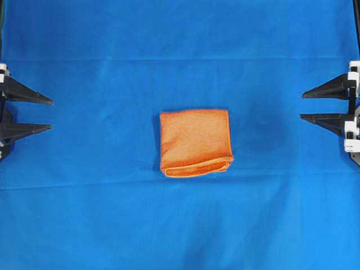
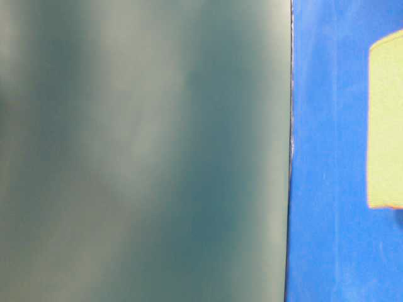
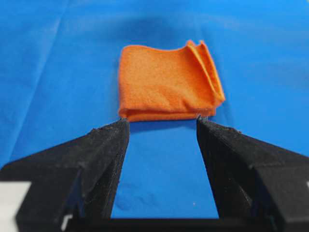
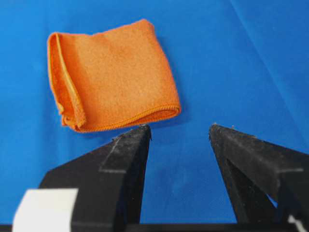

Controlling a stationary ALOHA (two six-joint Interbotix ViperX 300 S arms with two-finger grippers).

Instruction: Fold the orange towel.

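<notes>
The orange towel (image 1: 195, 142) lies folded into a small thick square in the middle of the blue cloth, its layered open edge toward the front. It also shows in the left wrist view (image 3: 169, 84), the right wrist view (image 4: 108, 75) and, washed out pale, at the right edge of the table-level view (image 2: 385, 119). My left gripper (image 1: 50, 115) rests at the far left edge, open and empty, well away from the towel. My right gripper (image 1: 302, 106) sits at the far right edge, open wide and empty. Only blue cloth shows between the left fingertips (image 3: 162, 121) and between the right fingertips (image 4: 179, 128).
The blue cloth (image 1: 180, 225) covers the whole table with a few shallow creases. A blurred grey-green panel (image 2: 145, 151) fills the left two thirds of the table-level view.
</notes>
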